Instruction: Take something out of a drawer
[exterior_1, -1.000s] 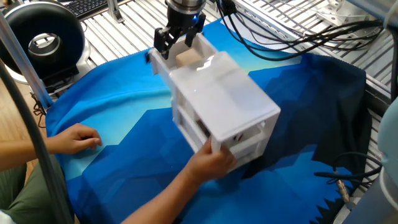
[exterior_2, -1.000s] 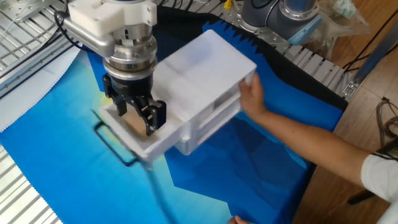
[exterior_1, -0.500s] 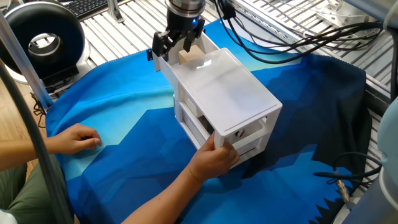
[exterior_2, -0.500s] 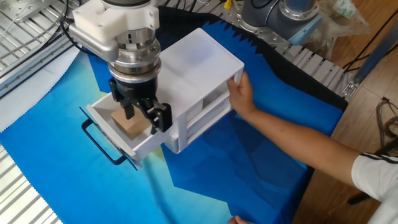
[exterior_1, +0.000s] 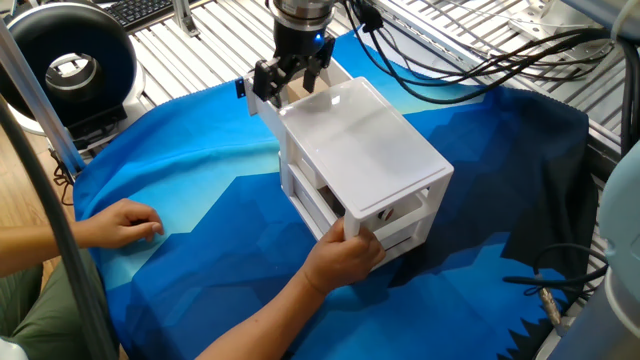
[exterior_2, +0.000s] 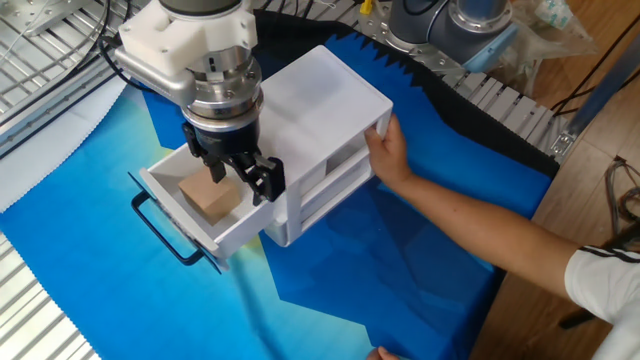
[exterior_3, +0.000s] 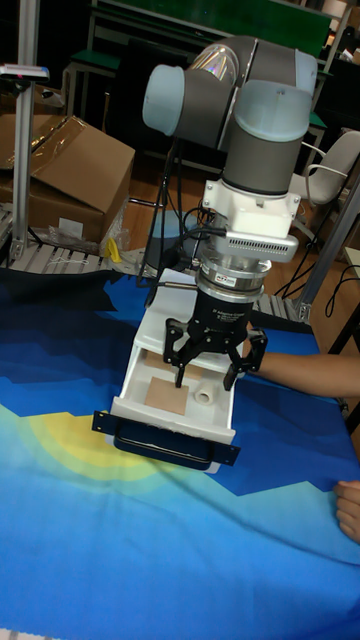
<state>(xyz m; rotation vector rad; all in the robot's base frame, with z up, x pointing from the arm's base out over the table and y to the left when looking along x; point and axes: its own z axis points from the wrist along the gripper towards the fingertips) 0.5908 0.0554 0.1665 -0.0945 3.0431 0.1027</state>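
- The small tan, plain-faced cube lies inside the shallow white plastic top drawer, which is pulled out of the small white plastic cabinet standing on the blue patterned cloth.
- The black two-finger gripper of the grey robot arm hangs over the open drawer with its fingers spread, and nothing is between them.
- In the other fixed view the cube sits at about 8 o'clock from the gripper; whether a finger touches its upper edge cannot be told.
- The tall fixed view alone faces the drawer's front: the flat black handle runs along the front panel, the cube shows as a tan square on the drawer floor at about 8 o'clock from the gripper, and a small white round piece lies beside it.
- In one fixed view the gripper hides most of the drawer; only a tan sliver shows between the fingers.
- A person's bare hand grips the cabinet's back end, at 5 o'clock from the gripper in that view.
- The person's other hand rests flat on the cloth at 8 o'clock.
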